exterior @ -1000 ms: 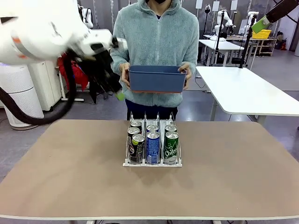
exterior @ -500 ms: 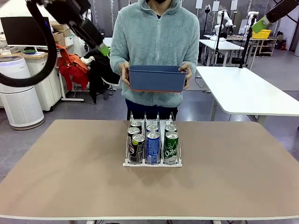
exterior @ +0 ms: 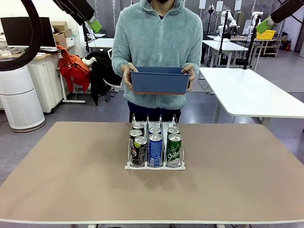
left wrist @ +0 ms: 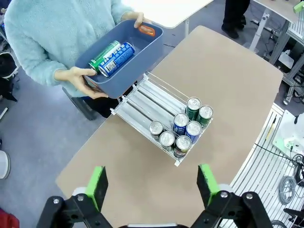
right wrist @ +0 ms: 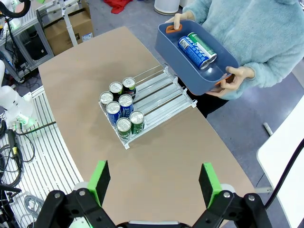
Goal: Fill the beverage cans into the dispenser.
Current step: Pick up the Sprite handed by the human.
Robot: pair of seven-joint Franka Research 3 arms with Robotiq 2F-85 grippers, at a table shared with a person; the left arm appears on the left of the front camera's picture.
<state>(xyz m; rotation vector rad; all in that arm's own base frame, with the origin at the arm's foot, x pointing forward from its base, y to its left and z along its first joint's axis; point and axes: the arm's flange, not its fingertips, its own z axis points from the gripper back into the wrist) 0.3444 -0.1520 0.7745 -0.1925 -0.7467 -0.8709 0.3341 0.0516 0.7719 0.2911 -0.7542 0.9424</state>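
both held high | left fingers [left wrist: 97, 185] spread | right fingers [right wrist: 100, 180] spread

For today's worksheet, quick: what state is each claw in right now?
Left claw: open, holding nothing.
Right claw: open, holding nothing.

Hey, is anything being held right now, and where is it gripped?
The robot's left hand and right hand are open and hold nothing. The person's hands hold the blue bin by its two short ends.
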